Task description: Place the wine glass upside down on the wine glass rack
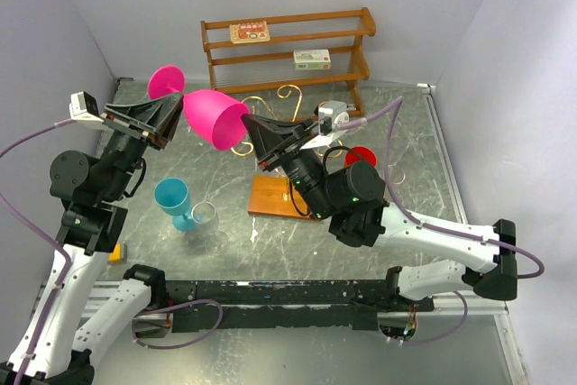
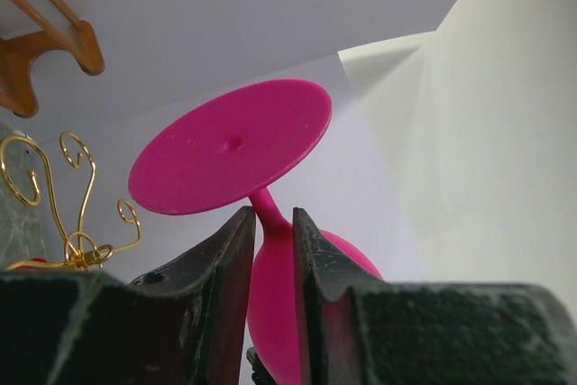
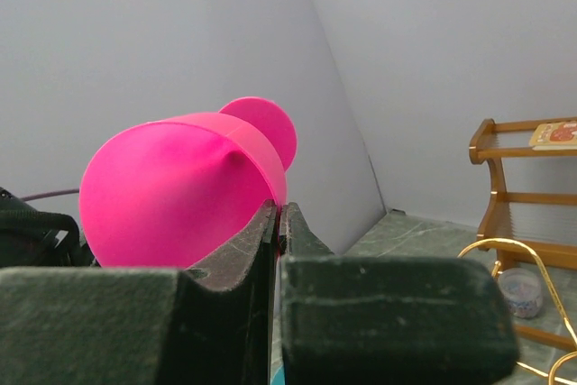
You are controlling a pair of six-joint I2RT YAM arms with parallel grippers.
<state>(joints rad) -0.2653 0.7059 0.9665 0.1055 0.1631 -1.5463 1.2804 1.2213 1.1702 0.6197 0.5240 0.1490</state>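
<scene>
Two pincers meet on one glass [image 1: 215, 117], which hangs on its side in the air above the worktop [image 1: 424, 169], just left of the rack [image 1: 288, 93] and not touching it.

On the left, the left arm rises from its base and bends at the wrist so that the left pincer [image 1: 176, 114] points rightward. Its jaws are drawn in around the thin stem just under the foot, and the wrist view shows both of them against it.

The glass is opaque pink and looks moulded, plastic or silicone. It is likely light and hard to break, but smooth and apt to swivel in a pinch. The stem seems the best hold: it is narrow enough for the jaws and close to the foot that has to catch in the rack's scrolls. Below it stand a blue glass [image 1: 173, 197] and a clear glass [image 1: 206, 218].

To the right, the right pincer [image 1: 251, 125] is pressed together on the bowl's rim, with the thin wall nipped between its jaws. That hold probably gives little control over tilt. The right arm comes in from the lower right, elbow far out, with its forearm folded back leftward over the rack's wooden base. A shelf [image 1: 287, 42] stands behind.
</scene>
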